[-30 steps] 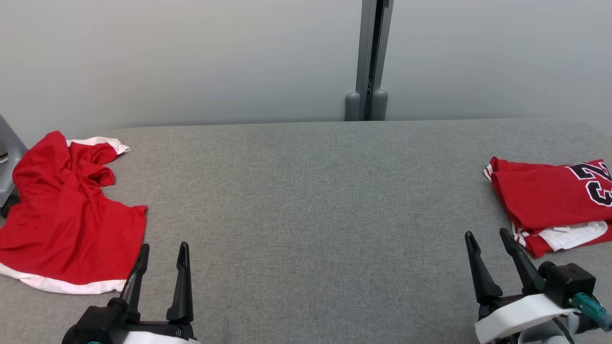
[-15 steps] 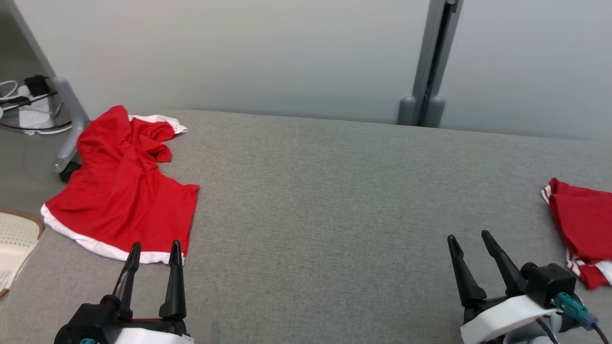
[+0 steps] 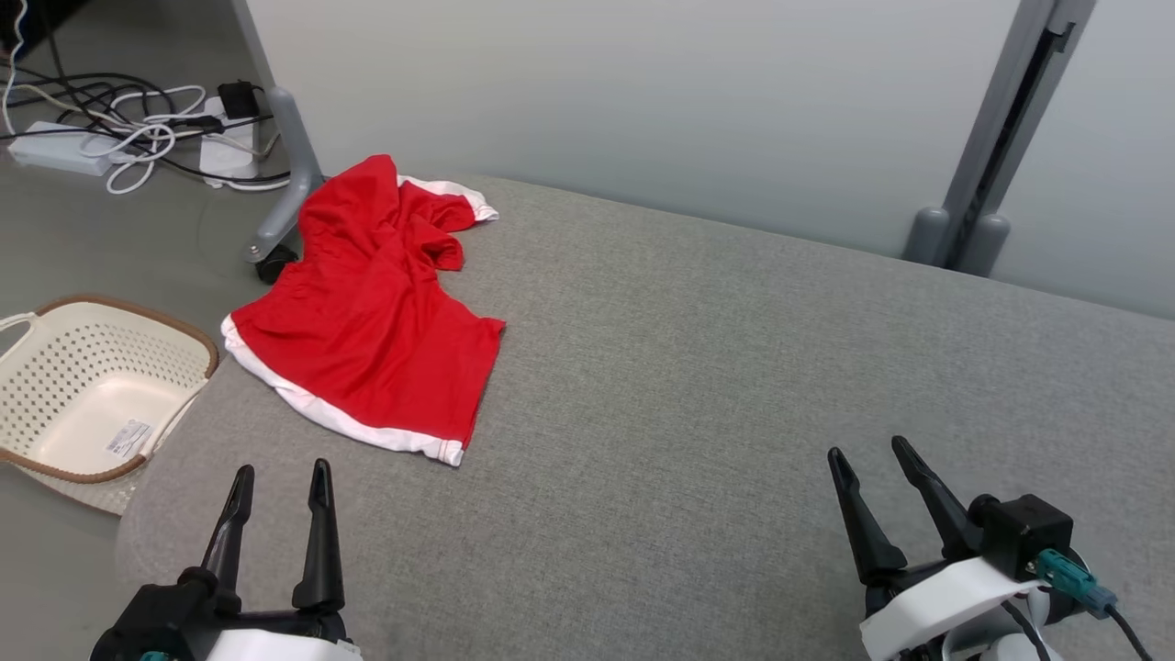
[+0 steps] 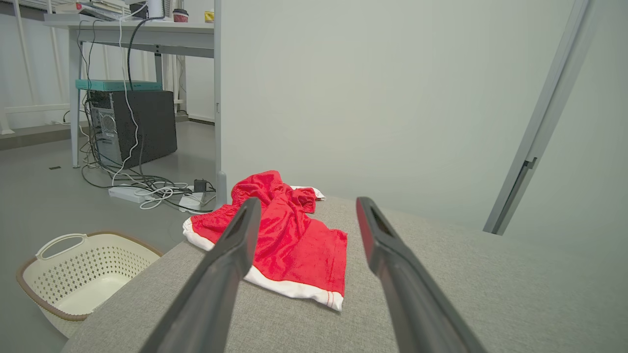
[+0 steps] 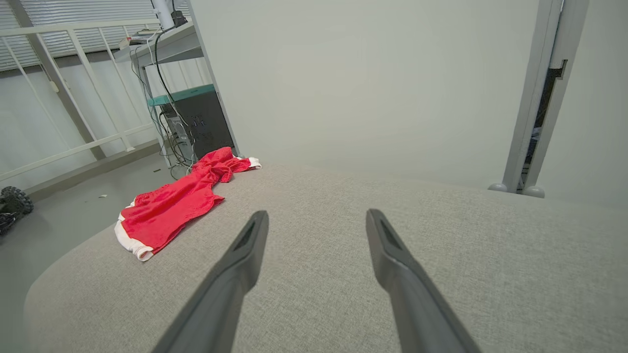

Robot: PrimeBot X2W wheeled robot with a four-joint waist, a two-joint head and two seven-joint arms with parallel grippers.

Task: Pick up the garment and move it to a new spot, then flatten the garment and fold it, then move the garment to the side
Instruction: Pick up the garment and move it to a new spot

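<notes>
A crumpled red garment [image 3: 367, 303] with white trim lies at the far left corner of the grey table [image 3: 698, 404], and it also appears ahead in the left wrist view as the garment [image 4: 289, 240] and far left in the right wrist view as the garment [image 5: 176, 201]. My left gripper [image 3: 280, 477] hovers open near the table's front left, short of the garment's white hem. My right gripper [image 3: 867, 454] stands open at the front right over bare cloth. Nothing sits between either pair of fingers.
A cream perforated basket [image 3: 87, 395] stands on the floor off the table's left edge. Cables and a power strip [image 3: 119, 138] lie on the floor behind it. A grey partition post [image 3: 973, 184] rises behind the table at the right.
The head camera has swung left: the garment now sits nearer the middle and the folded red jersey at the right has left the picture. Both grippers stay open.
</notes>
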